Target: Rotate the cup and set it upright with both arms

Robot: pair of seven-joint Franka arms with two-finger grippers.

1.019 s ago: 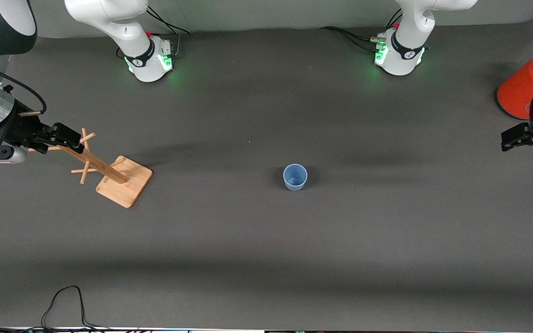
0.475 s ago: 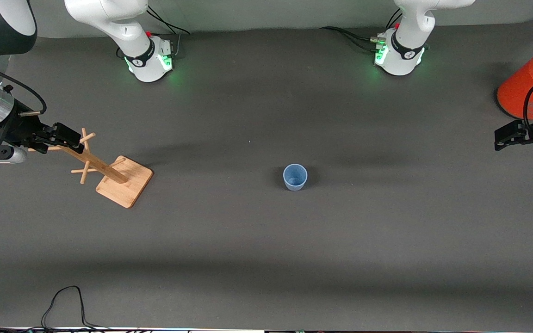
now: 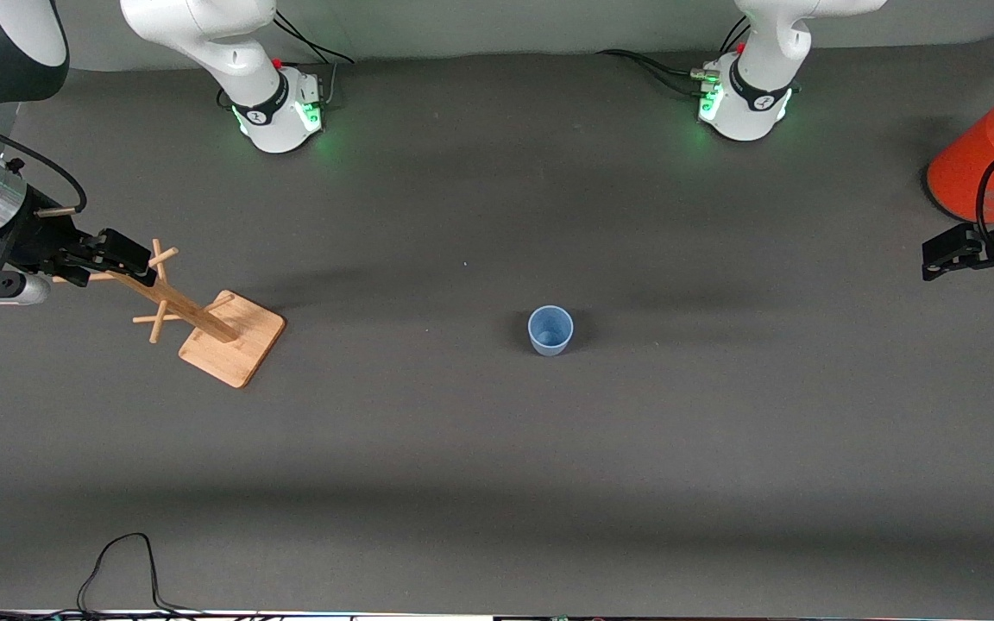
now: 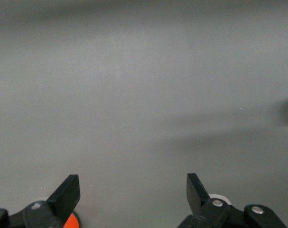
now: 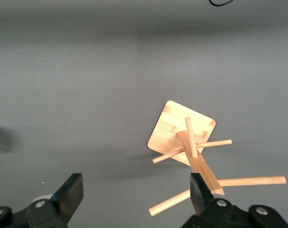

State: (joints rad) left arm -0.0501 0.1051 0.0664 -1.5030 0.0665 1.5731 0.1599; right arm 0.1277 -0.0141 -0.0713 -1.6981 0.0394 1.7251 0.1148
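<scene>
Your cup (image 3: 550, 330) already stands upright, rim up, mid-desk, well apart from everything, so judge the job as finished. Your left gripper (image 3: 950, 259) hangs over the left arm's end of the desk beside the orange can (image 3: 976, 164), jaws spread wide and empty. Your right gripper (image 3: 122, 254) hangs above the wooden rack (image 3: 204, 323) at the right arm's end, jaws equally wide, holding nothing, likely parked clear.

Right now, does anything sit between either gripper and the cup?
Nothing visible does. The cup stands upright mid-table with bare mat around it. The left gripper, open, hangs by the orange can; the right gripper, open, is over the wooden rack.
</scene>
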